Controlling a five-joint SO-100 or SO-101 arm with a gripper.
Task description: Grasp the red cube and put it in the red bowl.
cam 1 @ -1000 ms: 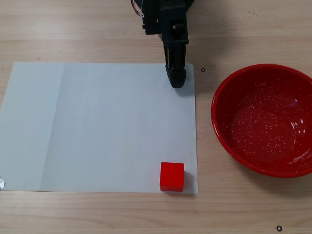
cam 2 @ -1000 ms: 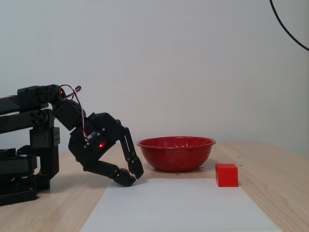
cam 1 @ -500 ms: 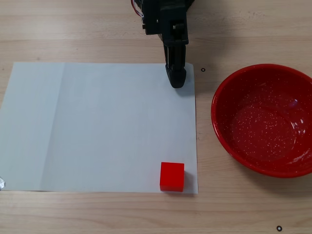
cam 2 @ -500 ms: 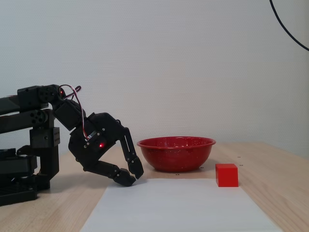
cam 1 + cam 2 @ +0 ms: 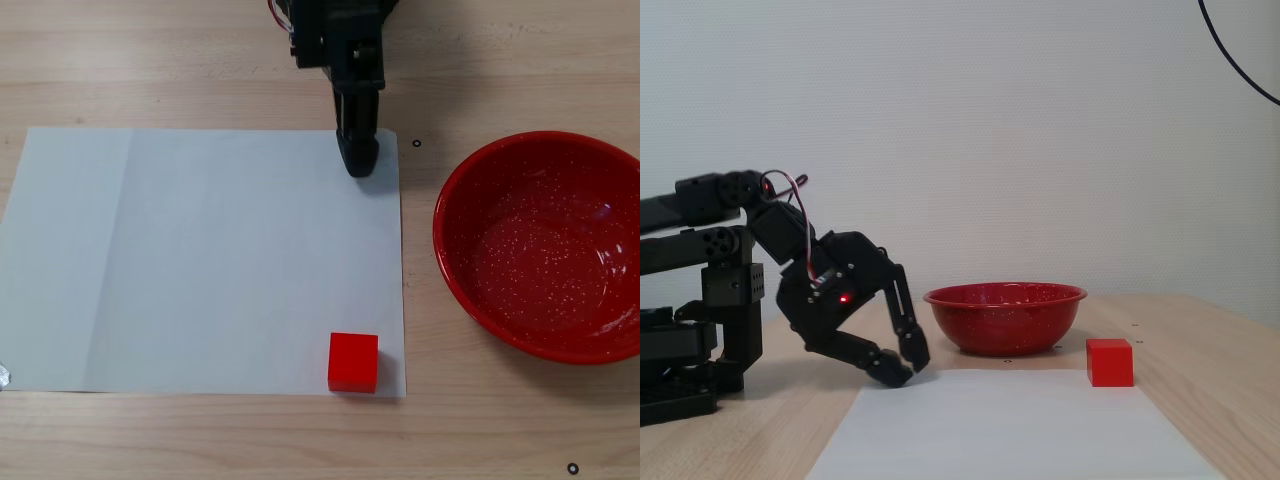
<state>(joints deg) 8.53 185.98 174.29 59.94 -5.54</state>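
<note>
The red cube [image 5: 353,362] sits on the white paper sheet [image 5: 200,260] near its lower right corner in a fixed view; in the other fixed view the cube [image 5: 1109,361] stands at the right. The red bowl [image 5: 545,245] with white speckles stands off the paper at the right, and shows behind the paper in the side view [image 5: 1005,317]. My black gripper [image 5: 358,160] hangs low over the paper's top right edge, far from the cube; in the side view [image 5: 905,368] its fingertips nearly meet and hold nothing.
The light wooden table [image 5: 150,70] surrounds the paper. The arm's base and folded links [image 5: 700,300] stand at the left of the side view. Small black marks [image 5: 572,467] dot the table.
</note>
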